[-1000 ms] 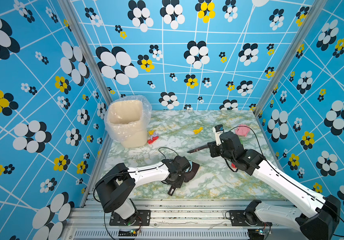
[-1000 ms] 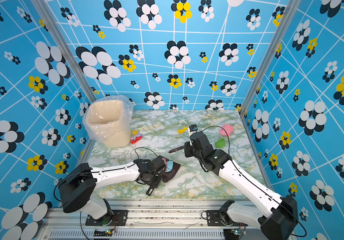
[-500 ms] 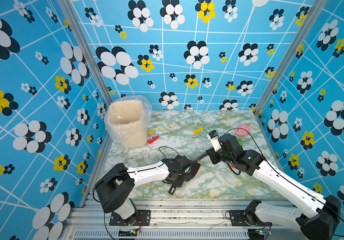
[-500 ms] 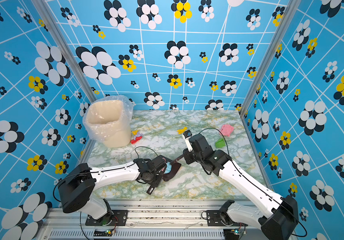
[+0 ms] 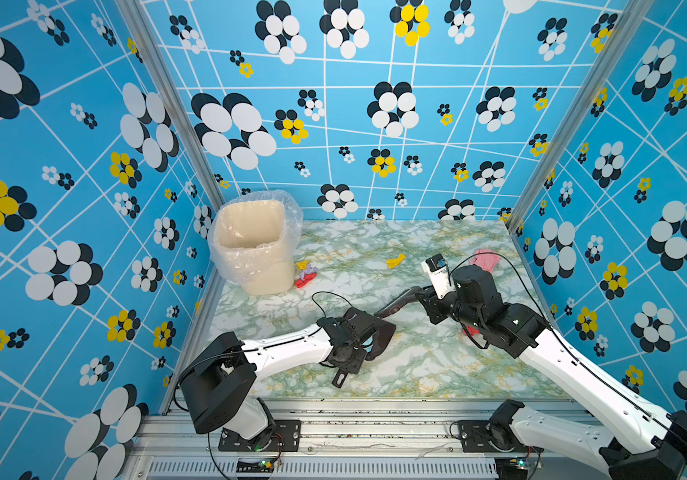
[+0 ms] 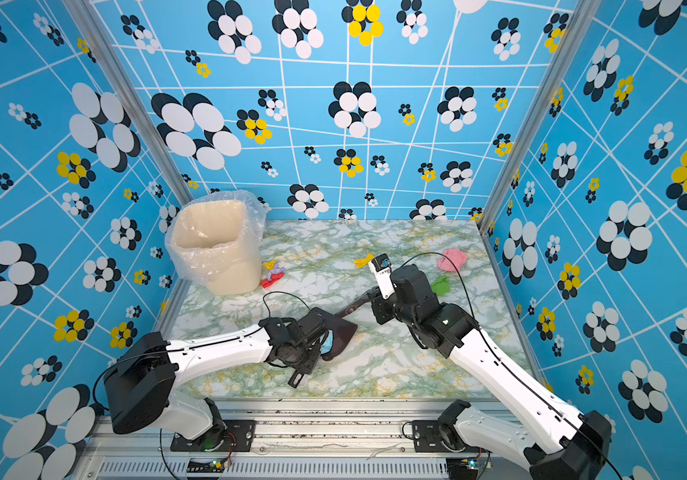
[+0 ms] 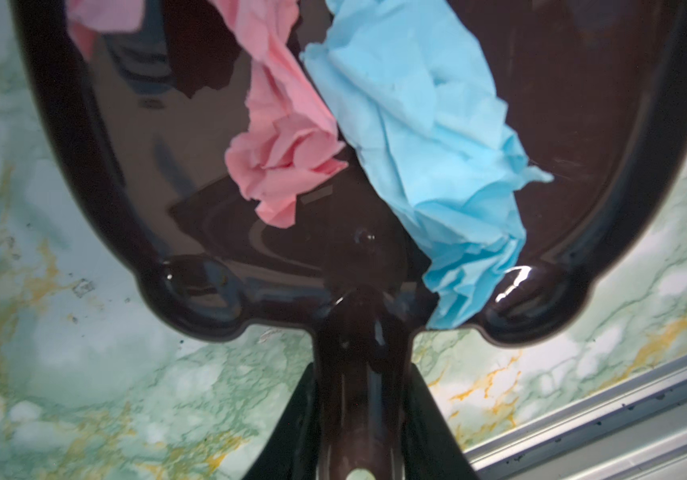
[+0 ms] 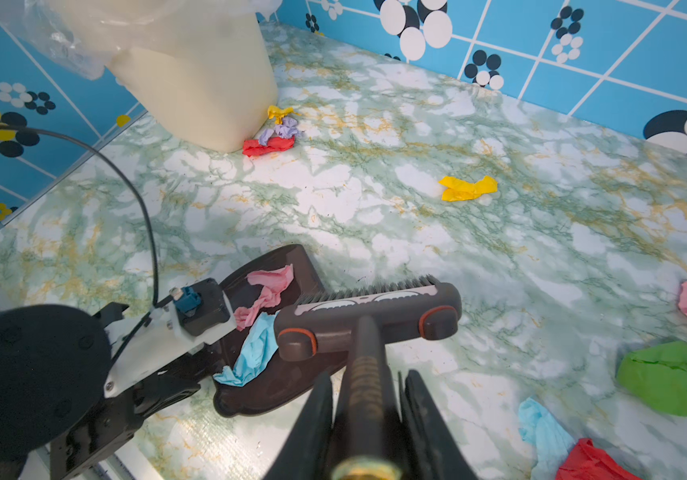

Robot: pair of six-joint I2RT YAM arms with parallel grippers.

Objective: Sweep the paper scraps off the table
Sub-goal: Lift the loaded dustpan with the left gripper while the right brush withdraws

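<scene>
Both stay clamped: left tool (image 7: 360, 395) on dustpan (image 8: 292, 259), right tool (image 8: 369, 386) on brush (image 8: 375, 316), now lowered to dustpan mouth.

White-shelled arms (image 5: 288, 353), black joints (image 5: 479, 286), bulky black shoulder housings (image 5: 217, 390), thin black cables (image 8: 139, 201), black fingers (image 8: 317, 419)

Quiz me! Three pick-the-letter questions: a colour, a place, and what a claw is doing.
1. In the dustpan lie: A a pink scrap and a light blue scrap B green, yellow C only red
2. The purple scrap is: A in the dustpan B beside the bin C inside the bin
3. The right gripper is: A open B shut on the brush C shut on the bin
1 A: left wrist view shows both. 2 B: it lies at the bin's foot. 3 B: jaws clamp the brush handle.
</scene>
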